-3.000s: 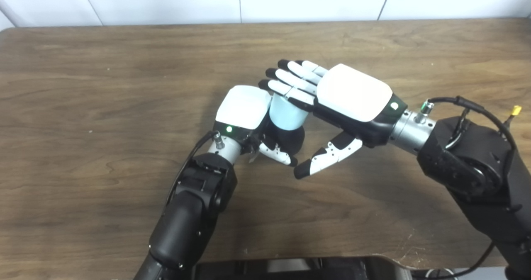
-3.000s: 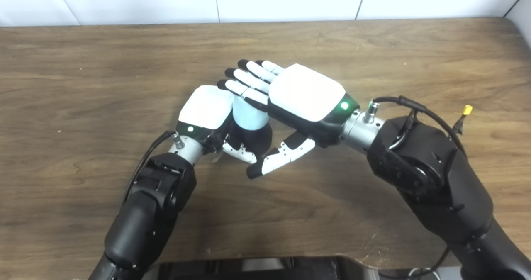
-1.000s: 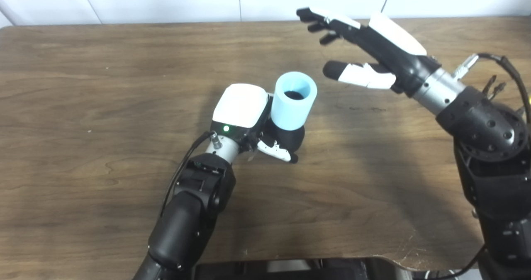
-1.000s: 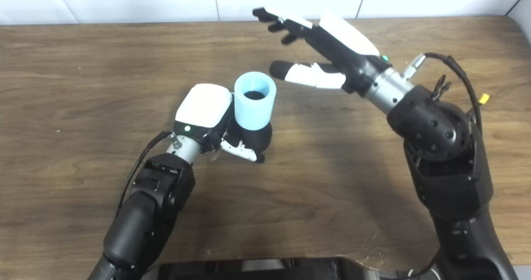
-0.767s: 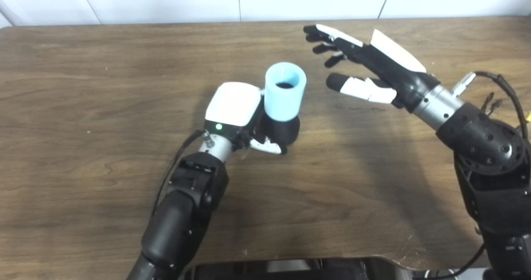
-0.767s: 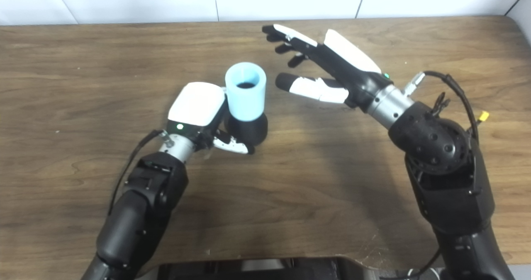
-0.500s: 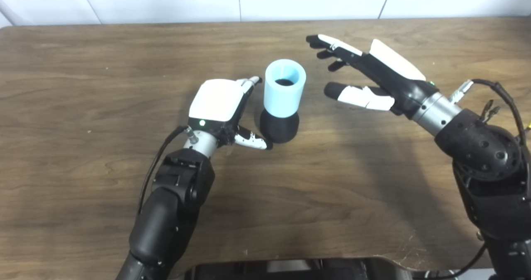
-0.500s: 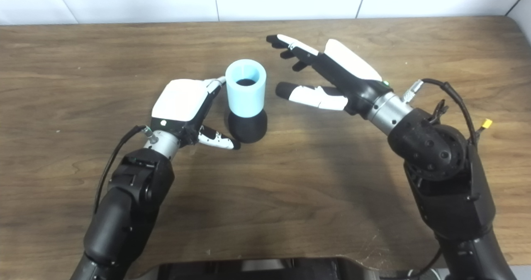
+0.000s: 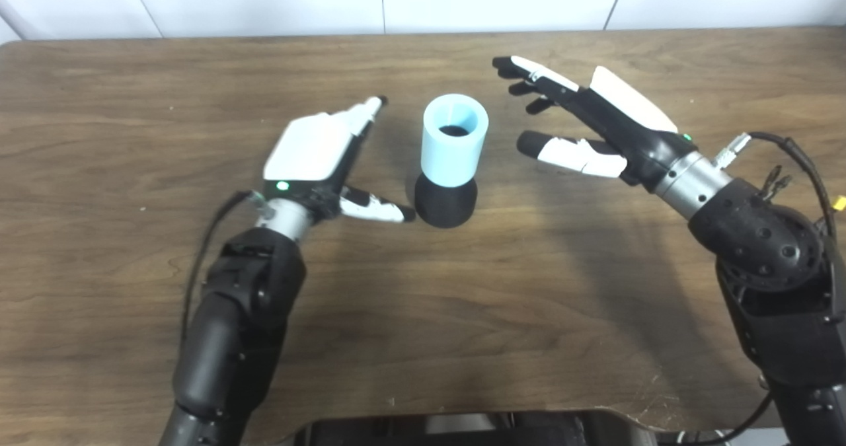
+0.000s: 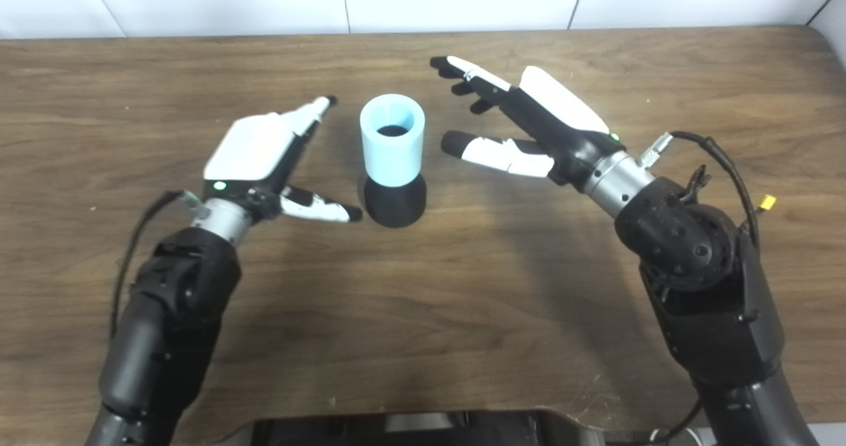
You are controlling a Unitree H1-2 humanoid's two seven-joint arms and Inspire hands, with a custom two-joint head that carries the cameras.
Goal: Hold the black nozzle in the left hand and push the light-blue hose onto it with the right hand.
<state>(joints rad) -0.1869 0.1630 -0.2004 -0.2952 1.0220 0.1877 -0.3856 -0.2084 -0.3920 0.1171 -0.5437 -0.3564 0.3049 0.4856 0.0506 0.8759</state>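
The hose [image 9: 455, 141] stands upright on the nozzle [image 9: 445, 202]. Left hand [image 9: 322, 155] and right hand [image 9: 598, 125] flank it, both open and holding nothing.

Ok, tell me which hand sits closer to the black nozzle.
Left. The left hand is open beside the black nozzle, its thumb tip almost touching the base. The right hand is open, higher, farther off, level with the light-blue hose.

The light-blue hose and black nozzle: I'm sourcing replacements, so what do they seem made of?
The light-blue hose looks like matte soft plastic or rubber: thick wall, even colour, no glare. The black nozzle looks like matte plastic or rubber, dull with a rounded base; the pictures cannot settle which. Both stand on the table, which looks wood-grained.
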